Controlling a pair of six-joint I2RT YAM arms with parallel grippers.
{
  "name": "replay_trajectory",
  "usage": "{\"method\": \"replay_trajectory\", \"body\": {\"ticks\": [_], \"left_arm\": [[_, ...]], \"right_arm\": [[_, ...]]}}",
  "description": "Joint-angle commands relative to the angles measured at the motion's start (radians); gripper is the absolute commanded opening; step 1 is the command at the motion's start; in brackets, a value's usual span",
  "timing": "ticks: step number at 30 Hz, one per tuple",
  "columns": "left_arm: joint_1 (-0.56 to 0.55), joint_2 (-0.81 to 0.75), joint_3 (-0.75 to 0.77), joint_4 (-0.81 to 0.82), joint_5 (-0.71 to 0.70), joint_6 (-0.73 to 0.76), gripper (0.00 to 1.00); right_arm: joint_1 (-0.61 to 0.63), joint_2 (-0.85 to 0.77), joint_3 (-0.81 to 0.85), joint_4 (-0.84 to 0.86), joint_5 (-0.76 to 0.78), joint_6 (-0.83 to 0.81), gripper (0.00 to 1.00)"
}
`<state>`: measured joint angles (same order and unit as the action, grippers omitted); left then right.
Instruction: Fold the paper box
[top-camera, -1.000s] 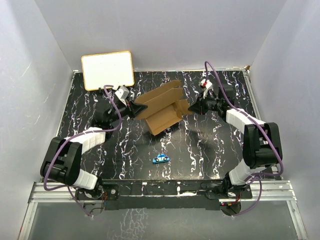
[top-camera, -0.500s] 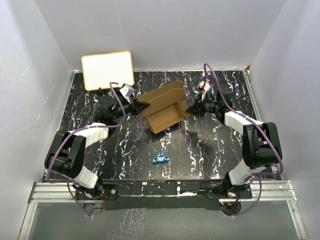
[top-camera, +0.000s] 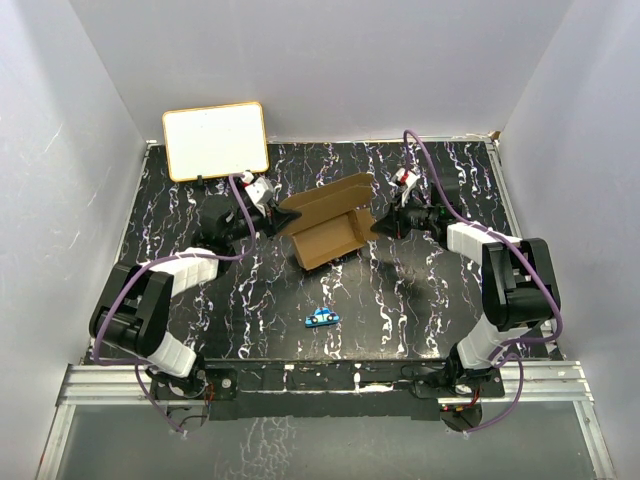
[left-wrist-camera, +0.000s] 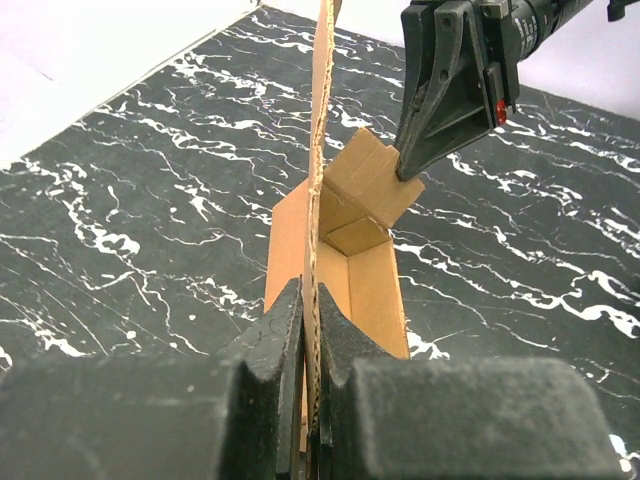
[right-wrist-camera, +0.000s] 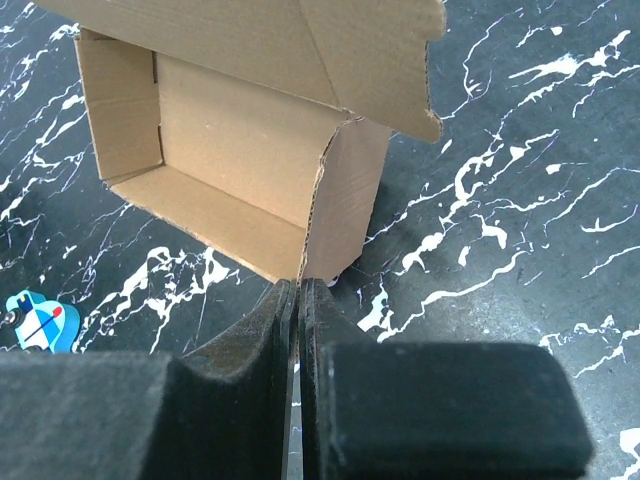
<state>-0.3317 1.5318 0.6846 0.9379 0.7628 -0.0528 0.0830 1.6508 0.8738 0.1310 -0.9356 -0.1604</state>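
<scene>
Paper box (top-camera: 328, 240) sits half formed in the middle of the marbled table (top-camera: 430, 290). In the last second its lid flap (top-camera: 325, 198) has swung lower over the open tray, pinched by the left gripper (top-camera: 276, 214). The right gripper (top-camera: 380, 226), squeezed together on the end flap, has moved in with it, so closing looks near.

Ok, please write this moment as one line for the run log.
stage: folding, unfinished | left pincer: shut on raised flap of plain brown cardboard paper box | right pincer: shut on its side wall edge
</scene>
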Motion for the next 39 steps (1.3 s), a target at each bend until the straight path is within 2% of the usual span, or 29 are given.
{"method": "replay_trajectory", "body": {"ticks": [1,7,12,18,25,39], "left_arm": [[-0.006,-0.014,0.0,0.065,0.037,0.109,0.0],[-0.006,-0.006,0.044,0.065,0.045,0.192,0.0],[-0.007,-0.043,0.033,0.037,0.033,0.259,0.0],[-0.007,-0.085,-0.034,0.018,0.035,0.287,0.0],[-0.016,-0.149,-0.145,0.111,0.012,0.239,0.0],[-0.023,-0.178,-0.177,0.081,0.035,0.244,0.0]], "right_arm": [[-0.001,0.009,-0.021,0.09,-0.047,-0.037,0.09],[0.019,0.009,-0.067,0.301,-0.032,-0.021,0.09],[0.063,0.024,-0.074,0.346,-0.008,-0.053,0.09],[0.072,0.037,-0.068,0.303,-0.003,-0.069,0.11],[0.069,0.018,-0.076,0.238,-0.006,-0.079,0.12],[0.051,0.031,-0.05,0.144,-0.033,-0.059,0.17]]}}
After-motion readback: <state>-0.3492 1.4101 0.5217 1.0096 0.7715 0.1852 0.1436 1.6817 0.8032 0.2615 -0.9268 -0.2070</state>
